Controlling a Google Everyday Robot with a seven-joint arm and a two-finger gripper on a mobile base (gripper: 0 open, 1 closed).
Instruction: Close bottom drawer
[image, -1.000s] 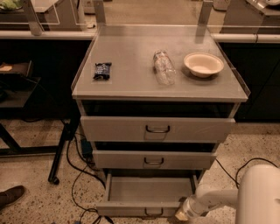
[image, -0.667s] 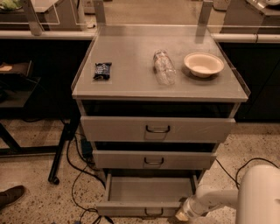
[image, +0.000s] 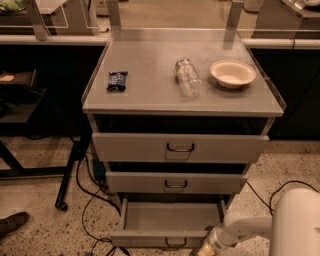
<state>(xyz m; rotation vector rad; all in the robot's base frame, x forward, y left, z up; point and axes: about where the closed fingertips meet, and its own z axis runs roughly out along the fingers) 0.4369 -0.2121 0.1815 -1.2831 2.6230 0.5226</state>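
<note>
the bottom drawer (image: 170, 216) stood pulled out below the desk's (image: 150, 85) front edge. the gripper (image: 204, 248) sat low by the right end of its front panel; whether it was open or closed could not be told. the step seemed to be lining up, and the next move would need a straight push toward the desk's back edge.

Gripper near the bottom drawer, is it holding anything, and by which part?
Cannot be told. The gripper sits by the right front corner of the open bottom drawer, partly cut off at the frame's edge.
</note>
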